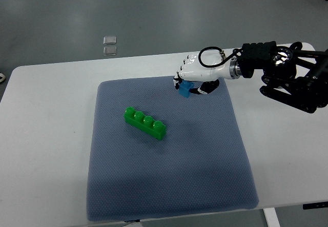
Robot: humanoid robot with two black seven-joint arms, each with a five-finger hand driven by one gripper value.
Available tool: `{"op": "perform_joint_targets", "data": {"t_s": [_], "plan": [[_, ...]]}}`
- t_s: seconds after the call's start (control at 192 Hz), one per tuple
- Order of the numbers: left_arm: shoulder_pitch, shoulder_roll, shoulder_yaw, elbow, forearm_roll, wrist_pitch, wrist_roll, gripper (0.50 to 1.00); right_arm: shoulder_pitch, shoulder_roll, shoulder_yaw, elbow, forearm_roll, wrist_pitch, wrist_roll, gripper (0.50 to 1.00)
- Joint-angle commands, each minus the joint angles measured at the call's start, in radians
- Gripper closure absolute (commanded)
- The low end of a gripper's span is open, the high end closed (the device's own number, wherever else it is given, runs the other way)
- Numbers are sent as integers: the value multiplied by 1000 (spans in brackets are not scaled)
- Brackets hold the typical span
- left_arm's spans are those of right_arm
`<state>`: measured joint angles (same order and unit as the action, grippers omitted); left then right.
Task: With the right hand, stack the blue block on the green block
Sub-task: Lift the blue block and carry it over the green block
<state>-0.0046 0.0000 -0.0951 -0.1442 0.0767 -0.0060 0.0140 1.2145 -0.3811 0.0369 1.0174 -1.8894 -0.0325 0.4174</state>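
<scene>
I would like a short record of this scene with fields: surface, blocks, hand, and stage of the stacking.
surface: white table with a grey-blue mat
green block: on the mat, studs up, lying diagonally
blue block: held in the right robot hand near the mat's far edge
left robot hand: not in view
stage: blue block grasped, apart from the green block, not yet stacked

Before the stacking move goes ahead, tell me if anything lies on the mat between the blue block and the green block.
Nothing visible does. The right hand grips the blue block near the mat's far edge. The green block lies diagonally on the mat, nearer and to the left, its studs uncovered. Only bare mat shows between them.
</scene>
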Motion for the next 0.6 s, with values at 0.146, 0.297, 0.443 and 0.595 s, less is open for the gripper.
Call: {"op": "perform_joint_targets", "data": {"t_s": [0.146, 0.297, 0.443, 0.595], "plan": [[0, 0, 0, 0, 0, 0, 0, 500, 17, 36, 0, 115, 3, 13, 0, 881], [0, 0, 0, 0, 0, 0, 0, 500, 19, 77, 0, 110, -2, 16, -3, 881], [0, 0, 0, 0, 0, 0, 0, 500, 20, 102, 6, 73, -5, 22, -3, 881], [0, 0, 0, 0, 0, 0, 0, 500, 19, 149, 6, 29, -7, 20, -3, 881]]}}
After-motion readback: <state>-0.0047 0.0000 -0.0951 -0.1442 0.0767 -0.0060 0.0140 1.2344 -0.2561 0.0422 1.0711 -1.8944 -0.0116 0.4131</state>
